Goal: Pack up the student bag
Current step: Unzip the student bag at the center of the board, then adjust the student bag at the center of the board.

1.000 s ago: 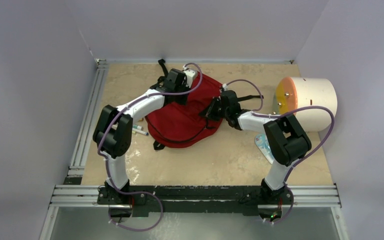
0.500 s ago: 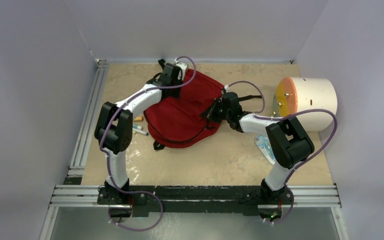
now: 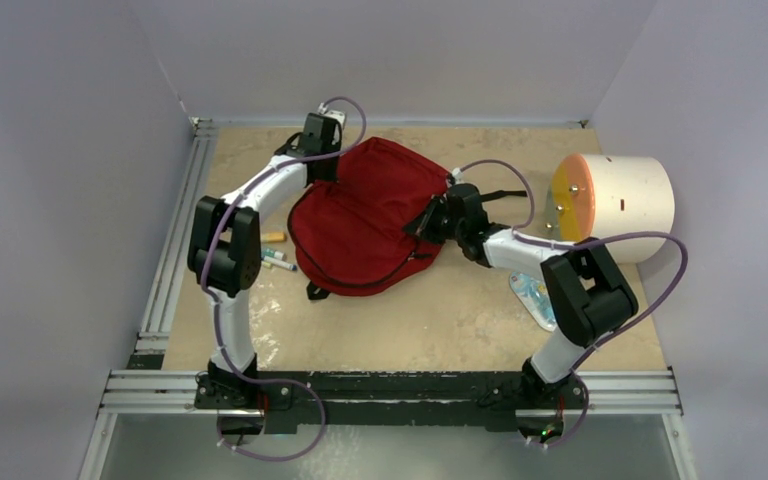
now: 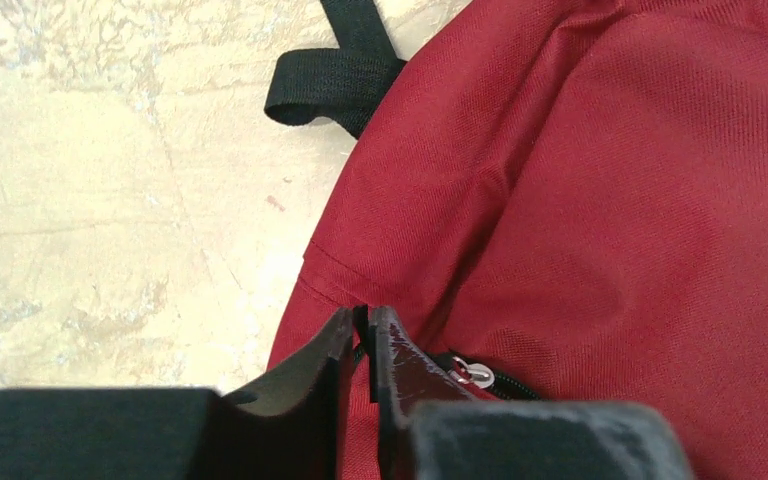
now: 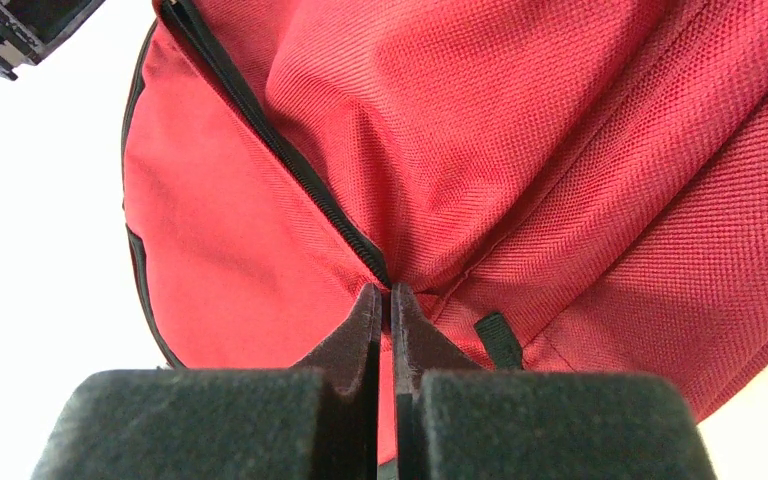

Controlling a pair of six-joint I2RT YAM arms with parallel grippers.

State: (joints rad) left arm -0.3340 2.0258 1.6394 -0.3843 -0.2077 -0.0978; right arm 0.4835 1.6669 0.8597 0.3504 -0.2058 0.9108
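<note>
Bag: your student bag (image 3: 365,215) lies flat on the counter (image 3: 440,310), toward the far side, between the two arms. Its dark-red fabric faces up, and one black strap (image 4: 335,85) trails off its far-left edge.
Left arm: the left fingers (image 4: 362,320) hang at the bag's far-left rim, nearly together, with only a thin slit between them. From the wrist view you cannot tell whether anything sits in that slit. A metal zipper pull (image 4: 472,372) shows just beside them.
Right arm: the right fingers (image 5: 384,297) are pressed together at the bag's right edge, tips at the end of the black zipper (image 5: 290,160). The fabric puckers toward them — they look to be pinching the cloth there.
Left of the bag: a few markers (image 3: 278,260) lie on the counter, close to the bag's edge.
Right side: a cream cylinder (image 3: 620,205) with an orange-yellow face lies on its side, apart from the bag — and a pale blue packet (image 3: 528,290) lies near the right arm's elbow.
</note>
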